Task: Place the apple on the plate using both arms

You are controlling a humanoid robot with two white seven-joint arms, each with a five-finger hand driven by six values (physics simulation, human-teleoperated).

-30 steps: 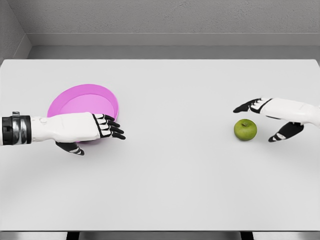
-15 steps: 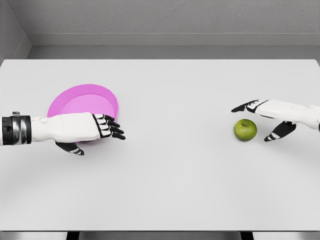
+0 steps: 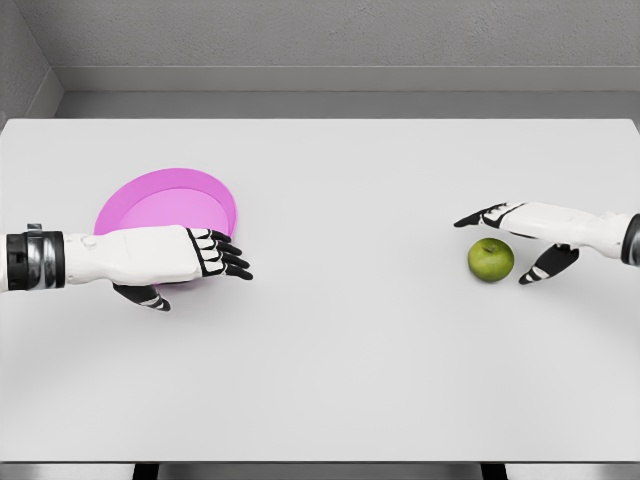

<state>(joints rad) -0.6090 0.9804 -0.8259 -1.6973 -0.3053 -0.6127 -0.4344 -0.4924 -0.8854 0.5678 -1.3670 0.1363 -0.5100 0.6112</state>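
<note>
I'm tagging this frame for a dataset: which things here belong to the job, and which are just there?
Belong to the job:
green apple
pink plate
right robot hand, open around the apple
left robot hand, open by the plate

Just there:
white table

The left hand (image 3: 185,258) and its forearm cover the near rim of the pink plate (image 3: 165,205). Both arms are cut off at the picture's side edges. The table (image 3: 330,380) runs past both sides; its legs barely show below.
</note>
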